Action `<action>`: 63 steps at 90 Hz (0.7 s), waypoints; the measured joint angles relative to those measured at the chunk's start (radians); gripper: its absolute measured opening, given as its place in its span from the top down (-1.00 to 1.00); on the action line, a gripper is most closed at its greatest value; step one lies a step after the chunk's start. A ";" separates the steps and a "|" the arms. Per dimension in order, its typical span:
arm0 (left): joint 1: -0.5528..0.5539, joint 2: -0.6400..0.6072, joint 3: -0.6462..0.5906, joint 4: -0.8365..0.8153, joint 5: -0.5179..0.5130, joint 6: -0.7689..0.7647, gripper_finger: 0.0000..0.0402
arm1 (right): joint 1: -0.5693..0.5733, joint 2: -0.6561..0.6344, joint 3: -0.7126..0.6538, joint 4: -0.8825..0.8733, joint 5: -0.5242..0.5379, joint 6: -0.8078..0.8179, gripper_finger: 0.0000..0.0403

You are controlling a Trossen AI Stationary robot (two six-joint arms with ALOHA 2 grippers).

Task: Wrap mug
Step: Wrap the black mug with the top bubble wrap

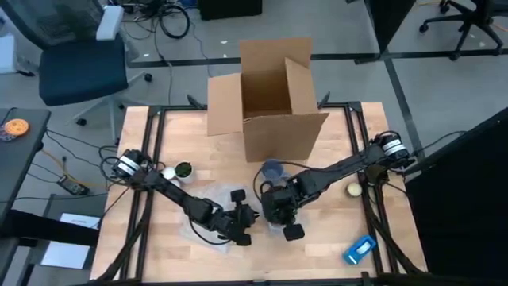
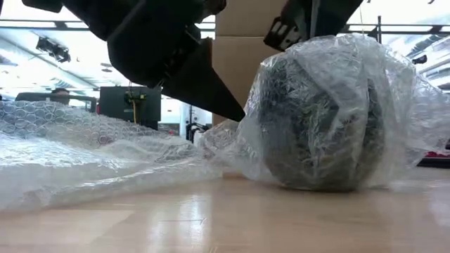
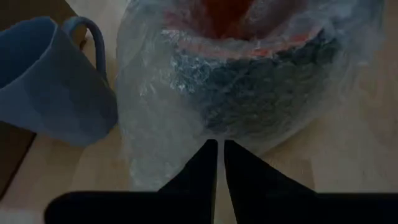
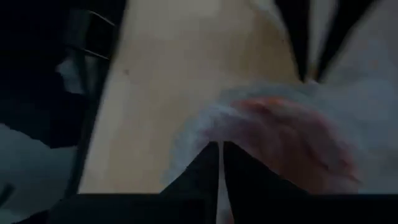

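The dark mug (image 2: 320, 116) sits mostly wrapped in bubble wrap (image 2: 98, 151) on the worktop (image 2: 225, 218); left hand (image 3: 218, 163) and right hand (image 4: 220, 163) pinch narrow on its film; the loose tail looks left to tuck

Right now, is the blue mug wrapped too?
No. The blue mug stands bare beside the bubble-wrapped mug.

You see bubble wrap (image 2: 84, 151): clear plastic, crinkled, glossy, pocked with air cells. Wrapped mug (image 2: 320, 119): dark speckled body under film, reddish inside. Blue mug (image 3: 53, 81): smooth, matt glaze. Table (image 2: 225, 218): light wood, smooth, faint sheen. Box (image 1: 266, 99) at far edge: brown matt cardboard.
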 joint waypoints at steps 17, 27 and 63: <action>0.002 0.000 0.000 0.017 -0.020 0.029 0.93 | -0.015 0.007 -0.071 0.066 -0.016 0.011 1.00; 0.002 0.000 0.000 0.026 -0.032 0.029 0.93 | -0.033 0.025 -0.104 0.116 -0.063 0.011 1.00; 0.011 0.001 0.000 0.090 -0.058 0.115 0.93 | -0.006 -0.030 0.019 -0.110 0.221 0.013 1.00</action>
